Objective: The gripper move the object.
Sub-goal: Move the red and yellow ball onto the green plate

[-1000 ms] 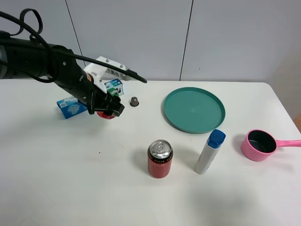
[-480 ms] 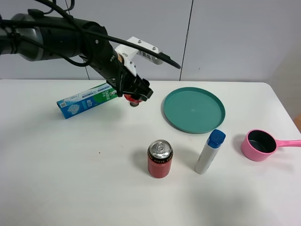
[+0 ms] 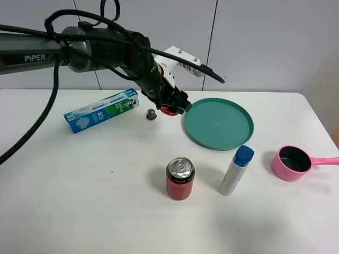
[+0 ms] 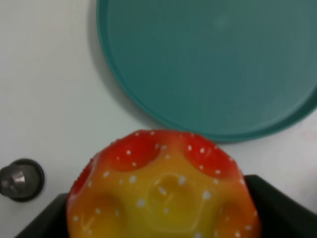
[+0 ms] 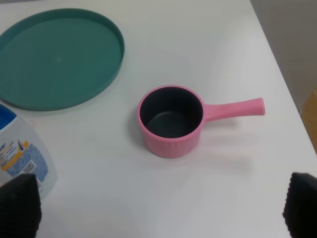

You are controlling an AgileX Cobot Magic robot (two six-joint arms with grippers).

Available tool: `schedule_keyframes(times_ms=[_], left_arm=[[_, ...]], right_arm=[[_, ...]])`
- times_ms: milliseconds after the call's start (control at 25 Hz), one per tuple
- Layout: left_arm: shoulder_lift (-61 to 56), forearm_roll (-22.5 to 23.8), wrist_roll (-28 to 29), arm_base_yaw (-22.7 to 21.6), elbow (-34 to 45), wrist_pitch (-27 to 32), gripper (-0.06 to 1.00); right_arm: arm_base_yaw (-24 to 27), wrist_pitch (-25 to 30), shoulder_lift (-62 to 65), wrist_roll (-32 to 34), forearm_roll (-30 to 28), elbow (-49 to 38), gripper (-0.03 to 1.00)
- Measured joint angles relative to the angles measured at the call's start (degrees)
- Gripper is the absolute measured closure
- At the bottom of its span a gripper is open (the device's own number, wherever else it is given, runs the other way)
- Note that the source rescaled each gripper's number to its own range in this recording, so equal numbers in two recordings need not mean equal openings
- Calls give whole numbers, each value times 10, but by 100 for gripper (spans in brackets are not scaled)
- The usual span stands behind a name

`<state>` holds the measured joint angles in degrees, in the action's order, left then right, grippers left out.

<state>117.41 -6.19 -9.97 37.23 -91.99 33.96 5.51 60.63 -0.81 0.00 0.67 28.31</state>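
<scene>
My left gripper is shut on the toy fruit, red with a yellow top and white-dotted dimples. It holds the fruit above the table just left of the green plate. In the left wrist view the fruit fills the lower middle between the black fingers, with the plate's rim beyond it. The right gripper is out of the high view; in its wrist view the two black fingertips stand wide apart with nothing between them, above the table near the pink pot.
A tiny grey cap lies left of the held fruit. A blue-green box lies at the back left. A red soda can and a white bottle with a blue cap stand in front. A pink pot sits at the right.
The left arm has carried the fruit to the right, from beside the blue-green box, past the grey cap, to the plate's left rim. Nothing else moved.
</scene>
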Motion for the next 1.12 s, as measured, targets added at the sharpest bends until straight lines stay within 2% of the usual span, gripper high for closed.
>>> schedule_keyframes(times_ms=[360,600,880,1120], left_arm=[[74,-9,0,0,-97,0,94],[117,-47,0,2,-153,-11,94],[155,-89,-20,18,-173,-34,94],[177,-99,-29,35,-173,-50,94]], right_arm=[[0,0,0,0,0,0,-3],[0,0,0,0,0,0,-3],[0,0,0,0,0,0,-3],[0,0,0,0,0,0,-3]])
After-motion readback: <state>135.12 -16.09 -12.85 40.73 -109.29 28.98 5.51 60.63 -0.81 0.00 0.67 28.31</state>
